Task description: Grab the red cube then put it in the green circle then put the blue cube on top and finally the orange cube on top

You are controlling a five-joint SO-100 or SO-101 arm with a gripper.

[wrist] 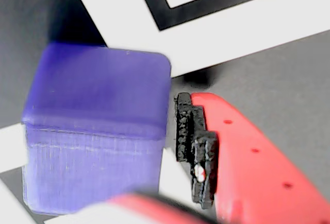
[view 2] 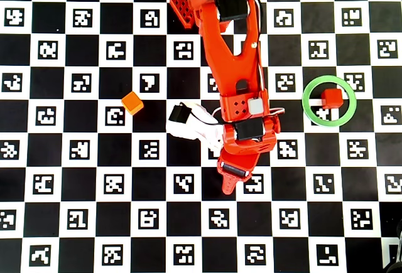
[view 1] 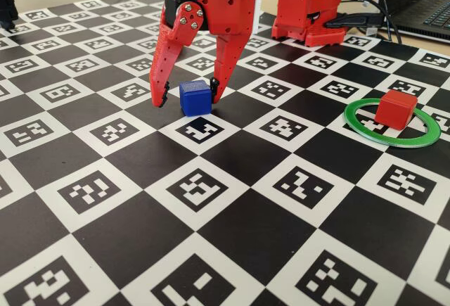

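The blue cube (view 1: 195, 97) rests on the checkered board between the fingers of my red gripper (view 1: 188, 98), which stands open around it. In the fixed view the fingertip at the left of the picture is clear of the cube and the one at the right is close beside it. The wrist view shows the blue cube (wrist: 98, 131) large, with a narrow gap to the black finger pad (wrist: 196, 147). The red cube (view 1: 395, 107) sits inside the green circle (view 1: 350, 117) at the right; overhead, the red cube (view 2: 331, 98) lies in the green circle (view 2: 305, 101). The orange cube (view 2: 132, 103) lies alone at the left. My arm hides the blue cube overhead.
The arm's red base (view 1: 309, 3) stands at the back of the board. Cables and a laptop (view 1: 422, 10) lie behind it at the right, and a black object (view 1: 5, 7) sits at the far left edge. The board is a checker pattern of black squares and printed markers.
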